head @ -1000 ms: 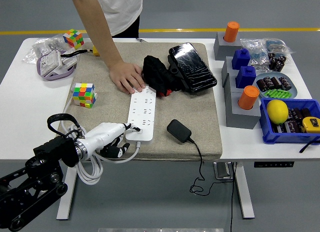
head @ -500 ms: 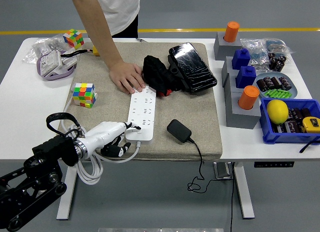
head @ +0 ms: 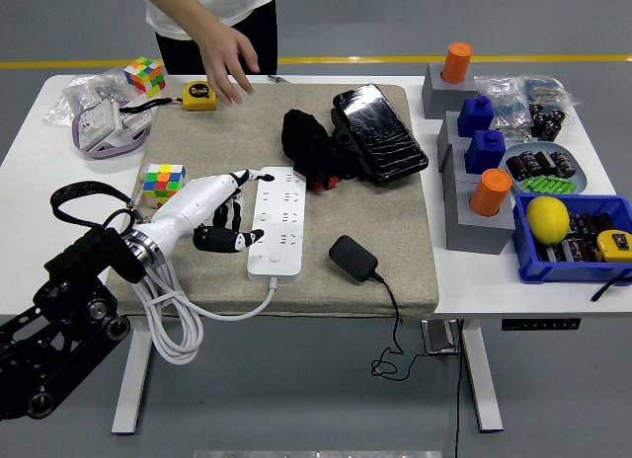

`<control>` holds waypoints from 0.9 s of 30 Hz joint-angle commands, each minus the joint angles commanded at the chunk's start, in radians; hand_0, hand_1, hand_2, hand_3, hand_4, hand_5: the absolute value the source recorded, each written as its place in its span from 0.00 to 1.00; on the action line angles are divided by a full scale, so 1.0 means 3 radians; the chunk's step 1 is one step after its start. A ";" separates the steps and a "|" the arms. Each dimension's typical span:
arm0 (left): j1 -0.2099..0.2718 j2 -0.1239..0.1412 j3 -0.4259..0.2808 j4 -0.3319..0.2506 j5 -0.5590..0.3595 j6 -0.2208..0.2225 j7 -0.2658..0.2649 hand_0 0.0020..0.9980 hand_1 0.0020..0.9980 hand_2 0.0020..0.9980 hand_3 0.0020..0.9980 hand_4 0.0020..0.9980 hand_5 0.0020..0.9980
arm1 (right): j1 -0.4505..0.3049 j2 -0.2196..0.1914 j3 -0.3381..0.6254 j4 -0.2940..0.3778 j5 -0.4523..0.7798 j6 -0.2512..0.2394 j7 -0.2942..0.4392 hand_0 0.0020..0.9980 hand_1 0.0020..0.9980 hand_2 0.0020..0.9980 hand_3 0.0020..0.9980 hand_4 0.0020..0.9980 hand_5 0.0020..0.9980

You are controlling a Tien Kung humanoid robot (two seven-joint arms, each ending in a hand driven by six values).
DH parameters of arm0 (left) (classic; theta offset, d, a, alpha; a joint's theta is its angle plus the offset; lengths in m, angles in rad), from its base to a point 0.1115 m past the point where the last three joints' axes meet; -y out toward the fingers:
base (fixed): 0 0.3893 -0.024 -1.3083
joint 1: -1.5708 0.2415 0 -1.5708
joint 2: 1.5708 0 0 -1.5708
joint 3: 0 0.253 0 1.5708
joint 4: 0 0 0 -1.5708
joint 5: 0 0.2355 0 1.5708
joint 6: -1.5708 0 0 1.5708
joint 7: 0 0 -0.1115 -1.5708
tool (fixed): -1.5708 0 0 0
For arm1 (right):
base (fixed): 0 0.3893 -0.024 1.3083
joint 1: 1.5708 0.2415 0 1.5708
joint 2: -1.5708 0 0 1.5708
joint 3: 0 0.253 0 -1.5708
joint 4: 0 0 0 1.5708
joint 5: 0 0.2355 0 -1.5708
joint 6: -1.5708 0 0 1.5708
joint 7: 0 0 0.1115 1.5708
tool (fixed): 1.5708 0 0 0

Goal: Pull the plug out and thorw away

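Now the left hand (head: 225, 213) lies over the left edge of the white power strip (head: 277, 220), farther up the strip than a second ago, when it sat at the near end by the cord. Its fingers are spread and relaxed across the strip, clasping nothing. The person's hand (head: 226, 55) that was pressing on the far end has lifted off and hovers near the yellow tape measure (head: 200, 95). The black adapter plug (head: 354, 257) lies on the beige mat (head: 395, 231) just right of the strip, apart from it, its cable trailing over the table (head: 474, 280) edge. By my reading the pulling is done and so is the discarding, with the strip no longer braced. No brand or writing is legible. The right hand is out of view.
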 joint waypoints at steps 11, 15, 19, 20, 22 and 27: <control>-0.0046 -0.0110 -0.0238 0.0230 -0.0032 0.0085 -0.0051 1.00 1.00 1.00 1.00 1.00 0.80 | 0.0018 -0.0004 0.0007 -0.0004 0.0002 0.0006 -0.0003 0.57 0.65 0.67 0.56 0.96 0.45; -0.0042 -0.0117 -0.0255 0.0235 -0.0015 0.0034 0.0014 1.00 1.00 1.00 1.00 1.00 0.80 | 0.0020 -0.0003 0.0005 -0.0002 0.0004 0.0006 -0.0002 0.57 0.65 0.67 0.56 0.96 0.45; -0.0027 -0.0113 -0.0268 0.0222 -0.0045 0.0075 0.0025 1.00 1.00 1.00 1.00 1.00 0.75 | 0.0023 -0.0002 0.0008 0.0001 0.0004 0.0005 -0.0002 0.57 0.65 0.67 0.56 0.96 0.45; -0.0024 -0.0113 -0.0277 0.0221 -0.0065 0.0090 0.0030 1.00 1.00 1.00 1.00 1.00 0.75 | 0.0023 -0.0003 0.0007 0.0000 0.0003 0.0005 -0.0003 0.57 0.65 0.67 0.56 0.96 0.45; -0.0020 -0.0115 -0.0291 0.0234 -0.0097 0.0098 0.0029 0.93 0.98 0.95 1.00 1.00 0.53 | 0.0023 -0.0003 0.0006 0.0000 0.0004 0.0006 -0.0003 0.57 0.65 0.67 0.56 0.96 0.45; -0.0003 -0.0119 -0.0319 0.0244 -0.0100 0.0102 0.0040 0.93 0.98 0.95 1.00 1.00 0.53 | 0.0021 0.0000 0.0004 0.0000 0.0004 0.0009 -0.0004 0.57 0.65 0.67 0.56 0.96 0.45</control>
